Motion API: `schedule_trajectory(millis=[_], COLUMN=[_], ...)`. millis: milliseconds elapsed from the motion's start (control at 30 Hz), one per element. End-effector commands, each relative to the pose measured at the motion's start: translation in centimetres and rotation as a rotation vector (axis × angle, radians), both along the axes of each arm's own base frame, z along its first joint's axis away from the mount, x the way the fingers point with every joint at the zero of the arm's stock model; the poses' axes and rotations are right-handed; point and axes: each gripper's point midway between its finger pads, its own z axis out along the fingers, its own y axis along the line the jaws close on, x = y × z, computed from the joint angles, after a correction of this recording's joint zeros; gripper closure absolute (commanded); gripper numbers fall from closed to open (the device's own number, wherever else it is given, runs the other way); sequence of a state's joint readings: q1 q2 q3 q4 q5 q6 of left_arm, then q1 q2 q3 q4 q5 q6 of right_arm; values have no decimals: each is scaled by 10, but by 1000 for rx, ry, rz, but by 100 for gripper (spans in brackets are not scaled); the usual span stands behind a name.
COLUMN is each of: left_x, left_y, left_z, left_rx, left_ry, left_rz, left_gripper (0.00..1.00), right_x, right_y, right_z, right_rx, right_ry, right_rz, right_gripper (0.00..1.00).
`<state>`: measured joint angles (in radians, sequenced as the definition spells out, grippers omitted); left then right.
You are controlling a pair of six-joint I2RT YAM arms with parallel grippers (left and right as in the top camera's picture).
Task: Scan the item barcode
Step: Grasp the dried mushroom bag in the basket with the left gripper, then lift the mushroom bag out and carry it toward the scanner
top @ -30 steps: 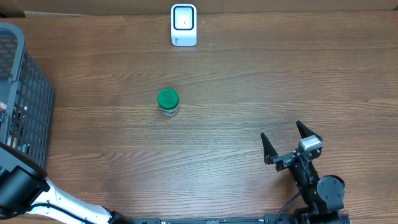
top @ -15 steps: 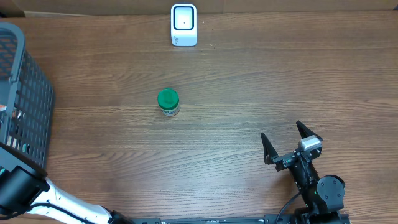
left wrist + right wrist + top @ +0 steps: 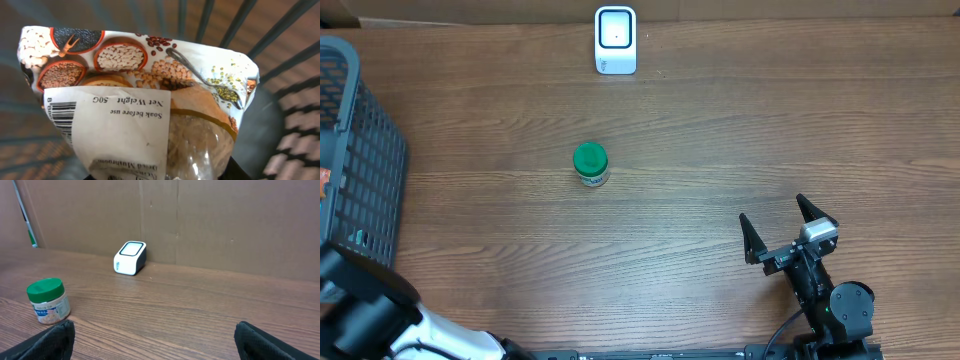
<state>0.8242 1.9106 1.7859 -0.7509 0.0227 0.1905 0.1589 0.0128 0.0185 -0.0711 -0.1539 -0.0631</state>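
Inside the basket, the left gripper is clamped on the packet, so pick-up seems in hand; next, its barcode must face the scanner.

We see a wide table of dark brown wood grain filling the overhead view, its grain running left to right. Along its far edge stands a wall of plain brown cardboard panels, with upright seams between them. At the far left, a thin green and white rod leans against this wall. The light is soft and even.
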Motion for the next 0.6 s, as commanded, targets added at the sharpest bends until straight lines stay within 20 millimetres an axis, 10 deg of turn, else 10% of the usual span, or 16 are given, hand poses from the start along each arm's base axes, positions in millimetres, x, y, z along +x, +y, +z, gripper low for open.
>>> schedule_trajectory(millis=[0,233,567], left_x=[8,18,51], left_y=[-19,-120,-320], left_z=[101,181,184], left_rx=[112,-29,-470], left_ry=[-218,-471,-478], left_rz=[33,-66,-532], left_gripper=[96,96,96], right_x=[0,0,0], right_y=[2,2,2], right_z=[-2,-2,-2], right_rx=[5,5,5], right_ry=[-3,-3,-3], right_rz=[8,8,8], right_gripper=[0,0,0])
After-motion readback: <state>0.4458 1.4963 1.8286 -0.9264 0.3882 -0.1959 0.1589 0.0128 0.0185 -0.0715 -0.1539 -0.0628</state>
